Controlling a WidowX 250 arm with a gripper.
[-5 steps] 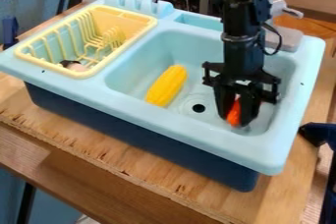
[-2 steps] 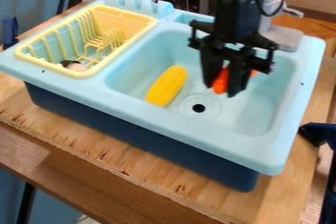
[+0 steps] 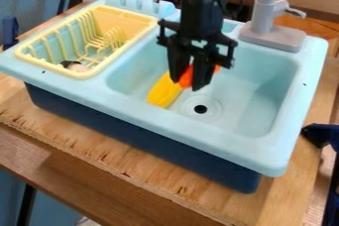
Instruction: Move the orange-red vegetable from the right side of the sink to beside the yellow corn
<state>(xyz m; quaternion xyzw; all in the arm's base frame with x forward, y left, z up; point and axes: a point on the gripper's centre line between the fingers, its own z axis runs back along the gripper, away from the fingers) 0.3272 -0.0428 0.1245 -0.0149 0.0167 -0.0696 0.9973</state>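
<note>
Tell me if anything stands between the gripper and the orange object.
Nothing visible stands between them: the gripper already holds the orange object between its fingers, over the sink basin. The yellow object appears to lie below, partly hidden behind them, and the faucet stands off at the basin's back edge.

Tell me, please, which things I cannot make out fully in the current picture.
All in the camera view:
- Orange thing: the gripper hides its sides.
- Yellow thing: upper end hidden behind the gripper and orange thing.
- Small item in the yellow rack: too small to name.
- Dark blue object: cut off by the right edge.
</note>
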